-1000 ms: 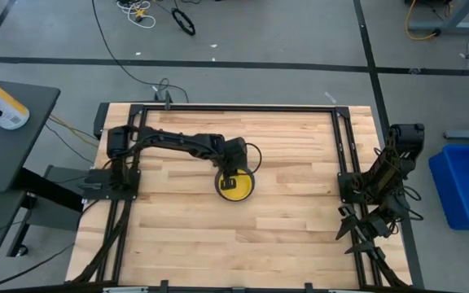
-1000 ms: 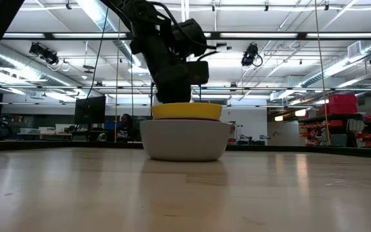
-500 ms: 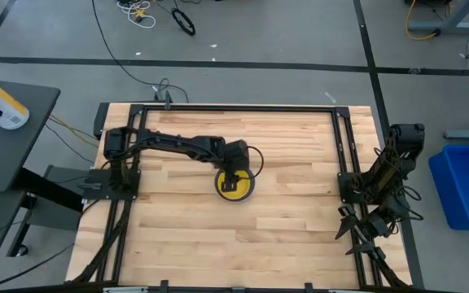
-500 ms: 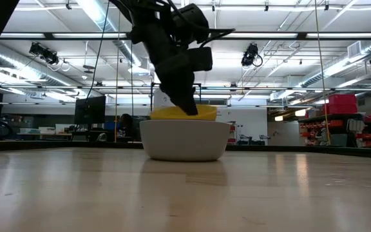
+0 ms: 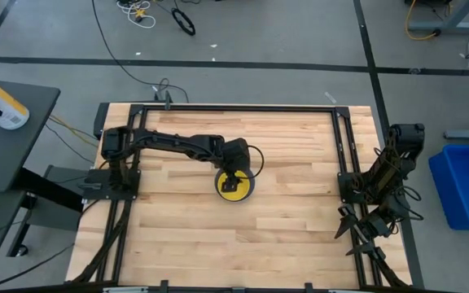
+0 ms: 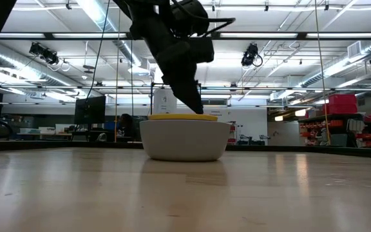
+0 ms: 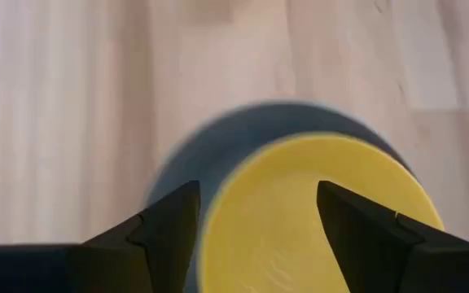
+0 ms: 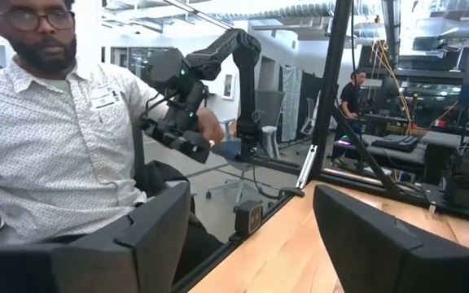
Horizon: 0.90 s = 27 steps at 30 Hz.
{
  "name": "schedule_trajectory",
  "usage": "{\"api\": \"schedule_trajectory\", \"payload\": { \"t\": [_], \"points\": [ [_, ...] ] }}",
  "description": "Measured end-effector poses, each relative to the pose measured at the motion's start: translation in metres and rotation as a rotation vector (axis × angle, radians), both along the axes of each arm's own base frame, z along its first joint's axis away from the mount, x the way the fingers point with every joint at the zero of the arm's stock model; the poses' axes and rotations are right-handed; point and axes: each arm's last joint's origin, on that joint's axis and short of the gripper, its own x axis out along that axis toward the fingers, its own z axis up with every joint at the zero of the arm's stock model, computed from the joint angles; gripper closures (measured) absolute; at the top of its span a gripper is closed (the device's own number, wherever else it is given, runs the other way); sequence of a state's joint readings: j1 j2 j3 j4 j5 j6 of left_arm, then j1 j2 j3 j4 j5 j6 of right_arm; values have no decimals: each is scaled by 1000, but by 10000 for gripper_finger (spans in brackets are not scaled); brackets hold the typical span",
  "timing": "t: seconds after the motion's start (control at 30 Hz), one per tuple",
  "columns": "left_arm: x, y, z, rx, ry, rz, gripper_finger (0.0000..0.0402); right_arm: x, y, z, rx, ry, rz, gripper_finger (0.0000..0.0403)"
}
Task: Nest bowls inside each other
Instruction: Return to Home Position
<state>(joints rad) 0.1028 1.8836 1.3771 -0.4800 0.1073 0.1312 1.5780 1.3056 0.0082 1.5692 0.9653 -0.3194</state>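
A yellow bowl (image 5: 236,189) sits nested inside the other bowls near the table's middle. In the low view only its rim (image 6: 182,116) shows above the outer grey bowl (image 6: 184,140), which stands upright on its base. In the left wrist view a grey-blue rim (image 7: 194,155) rings the yellow bowl (image 7: 316,220). My left gripper (image 7: 255,191) is open, slanting down just above the yellow bowl's rim, one finger to each side. My right gripper (image 8: 251,191) is open at the table's right edge (image 5: 361,224), pointing left over the table.
Bare wooden table (image 5: 283,236) lies all around the bowl stack. Black frame rails (image 5: 342,146) run along the table's sides. A blue bin (image 5: 466,183) stands on the floor to the right. A seated person (image 8: 47,122) shows beyond the table in the right wrist view.
My left gripper has opened and let go of the yellow bowl, then risen a little. The bowl, which sat high on the stack, tipped and dropped down into the bowls, so that only its rim shows, level, above the grey bowl.
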Motion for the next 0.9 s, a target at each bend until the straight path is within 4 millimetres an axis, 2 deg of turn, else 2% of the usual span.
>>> {"api": "schedule_trajectory", "payload": {
  "t": [0.13,0.23,0.33,0.47,0.57,0.73,0.9],
  "points": [
    [-6,2,15,48,-22,63,145,-1,0,0,-21,-16,-1,126],
    [-13,-1,37,35,-88,67,145,-5,-1,5,-39,-64,48,124],
    [-21,-11,63,32,-174,9,145,-17,-2,14,-44,-165,202,121],
    [-37,-29,94,74,-278,-75,145,-32,-15,32,1,-220,218,118],
    [-49,-46,112,102,-369,-152,145,-40,-28,42,17,-183,167,117],
    [-60,-71,117,89,-414,-222,147,-53,-49,56,31,-183,225,112],
    [-64,-91,98,61,-379,-264,147,-58,-55,61,79,-225,323,107]
  ]
}}
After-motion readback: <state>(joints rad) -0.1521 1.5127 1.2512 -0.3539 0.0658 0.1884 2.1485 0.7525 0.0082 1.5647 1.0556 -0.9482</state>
